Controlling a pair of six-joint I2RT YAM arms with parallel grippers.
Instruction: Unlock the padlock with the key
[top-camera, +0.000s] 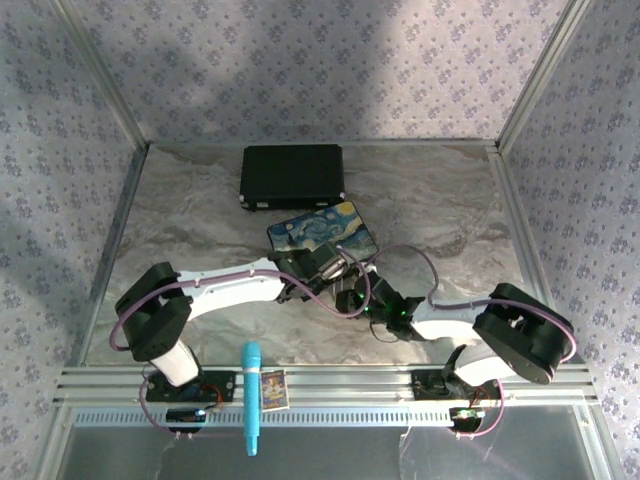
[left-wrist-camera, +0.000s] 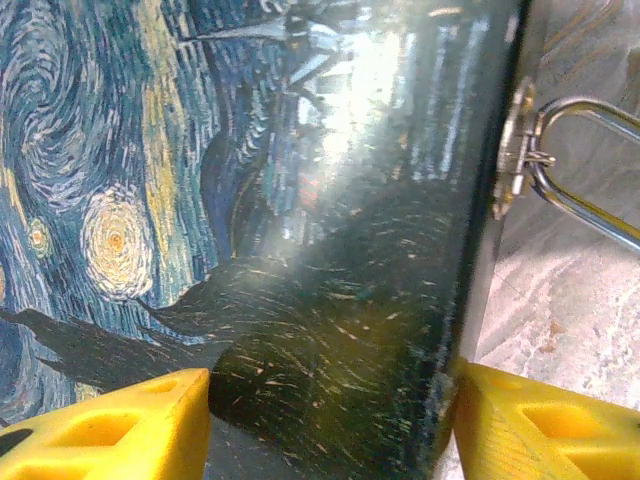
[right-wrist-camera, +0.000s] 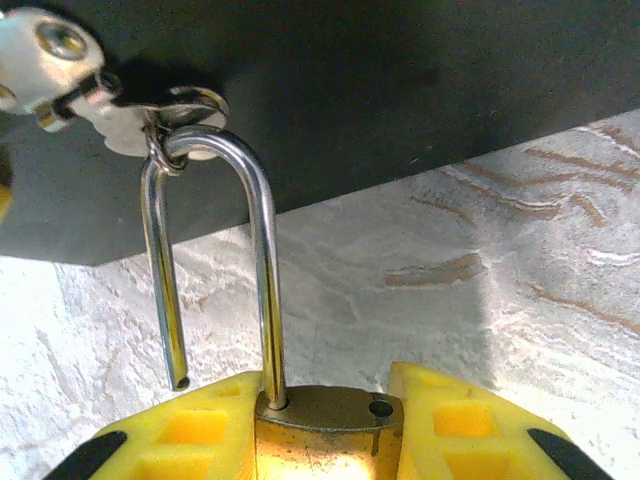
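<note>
The padlock (right-wrist-camera: 328, 428) is held by its brass body between the closed jaws of the right gripper (right-wrist-camera: 320, 405), over the marbled bench (right-wrist-camera: 470, 290) and at the side of the painted box (left-wrist-camera: 250, 200). Its shackle (right-wrist-camera: 262, 250) is hooked through the silver hasp (right-wrist-camera: 125, 125) on that box. One leg is seated in the body while the other hangs free with its hole exposed, so the lock is judged to be open already, with only unhooking left. The box is not yet clamped by the jaws of the left gripper (left-wrist-camera: 330, 415), which are still closing at its edge. The padlock is judged small, stiff and dense, with smooth metal that could slip. The flat faces of the body are judged the best place for it to be gripped, the thin shackle being left free to swing. No brand or stamp can be read on the scratched brass top. A swirling night sky is printed on the lid without legible words, and the card (top-camera: 272, 390) at the near rail is too small to be read.
</note>
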